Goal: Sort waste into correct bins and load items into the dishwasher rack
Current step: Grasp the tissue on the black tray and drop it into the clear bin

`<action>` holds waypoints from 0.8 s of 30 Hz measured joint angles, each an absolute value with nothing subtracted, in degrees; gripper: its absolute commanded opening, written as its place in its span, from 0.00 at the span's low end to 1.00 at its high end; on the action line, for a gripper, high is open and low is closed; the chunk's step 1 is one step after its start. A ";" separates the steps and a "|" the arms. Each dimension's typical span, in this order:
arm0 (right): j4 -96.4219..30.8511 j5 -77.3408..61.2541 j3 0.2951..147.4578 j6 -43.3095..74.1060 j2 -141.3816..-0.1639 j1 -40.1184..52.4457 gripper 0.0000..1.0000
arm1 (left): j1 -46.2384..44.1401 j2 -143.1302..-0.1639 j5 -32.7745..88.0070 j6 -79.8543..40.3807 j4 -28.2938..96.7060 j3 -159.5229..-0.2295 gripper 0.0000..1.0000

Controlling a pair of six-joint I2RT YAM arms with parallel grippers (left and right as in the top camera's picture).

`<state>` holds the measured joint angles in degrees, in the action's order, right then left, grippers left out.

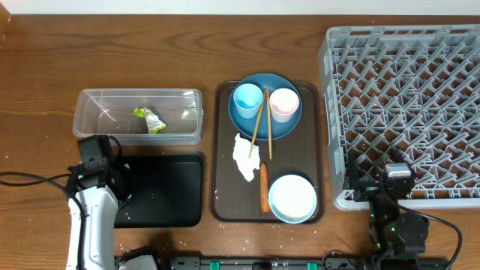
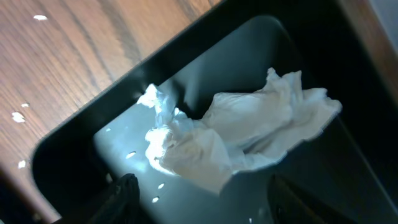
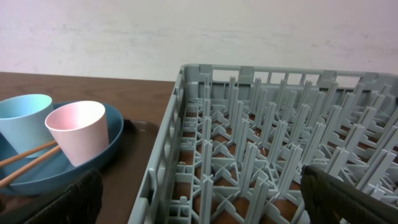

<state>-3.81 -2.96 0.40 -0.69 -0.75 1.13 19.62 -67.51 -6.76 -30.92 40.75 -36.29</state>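
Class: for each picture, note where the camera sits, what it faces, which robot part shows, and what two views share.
Overhead: above the table, looking straight down; left arm and right arm at the bottom edge.
Left wrist: on the left arm, looking down at crumpled paper in the black tray; left claw fingers below.
Right wrist: low, facing across the rack toward the wall; right claw fingers in bottom corners.
Shared: overhead and right wrist both show rack and pink cup.
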 measured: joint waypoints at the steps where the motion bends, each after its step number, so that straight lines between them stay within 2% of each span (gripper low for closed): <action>1: -3.84 -2.96 0.40 -0.69 -0.73 1.13 0.99 | 19.79 -68.03 -6.55 -30.65 39.68 -35.48 0.68; 6: -3.84 -2.96 0.40 -0.69 -0.73 1.13 0.99 | 19.86 -71.07 -4.71 -29.80 36.82 -33.23 0.67; 7: -3.84 -2.96 0.40 -0.69 -0.73 1.13 0.99 | 19.84 -71.44 -4.56 -29.74 36.45 -33.19 0.64; 10: -3.84 -2.96 0.40 -0.69 -0.73 1.13 0.99 | 19.86 -71.64 -4.23 -29.91 35.57 -33.19 0.40; 12: -3.84 -2.96 0.40 -0.69 -0.73 1.13 0.99 | 19.88 -71.64 -3.99 -29.85 35.46 -33.19 0.27; 17: -3.84 -2.96 0.40 -0.69 -0.73 1.13 0.99 | 19.88 -71.64 -3.38 -29.41 35.55 -33.21 0.10; 19: -3.84 -2.96 0.40 -0.69 -0.75 1.13 0.99 | 19.88 -71.64 -3.29 -29.32 36.12 -33.21 0.07; 24: -3.84 -2.96 0.40 -0.69 -0.75 1.13 0.99 | 19.88 -70.35 -1.83 -29.30 40.25 -33.63 0.06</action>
